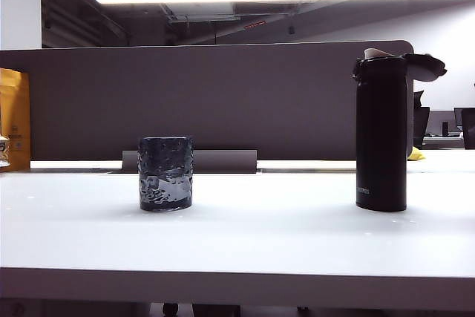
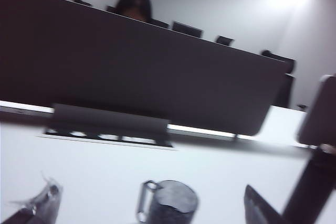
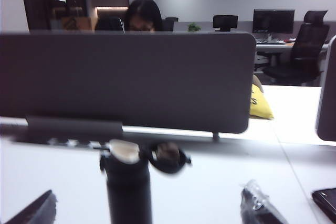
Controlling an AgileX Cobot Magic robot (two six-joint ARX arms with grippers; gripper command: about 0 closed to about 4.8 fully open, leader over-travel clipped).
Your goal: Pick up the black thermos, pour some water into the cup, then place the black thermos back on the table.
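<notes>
The black thermos point(image 1: 381, 135) stands upright on the right of the white table point(image 1: 267, 235), its flip lid open and its pale spout showing. The cup point(image 1: 165, 174), a short dark rippled tumbler, stands to the left of it. Neither gripper shows in the exterior view. In the left wrist view my left gripper point(image 2: 149, 188) is open, and the cup point(image 2: 170, 203) stands ahead between its spread fingers point(image 2: 42, 203), untouched; the thermos point(image 2: 315, 171) is off to one side. My right gripper point(image 3: 152, 198) is also open, with the thermos point(image 3: 128, 192) ahead between its fingers point(image 3: 254, 200), not touching.
A grey partition panel point(image 1: 208, 102) runs along the back of the table, with a cable slot point(image 1: 189, 161) at its foot. An orange bag point(image 1: 15, 116) stands at the far left. A yellow object point(image 3: 260, 103) lies behind the partition's end, and a dark flat item point(image 3: 325, 200) lies near the right gripper.
</notes>
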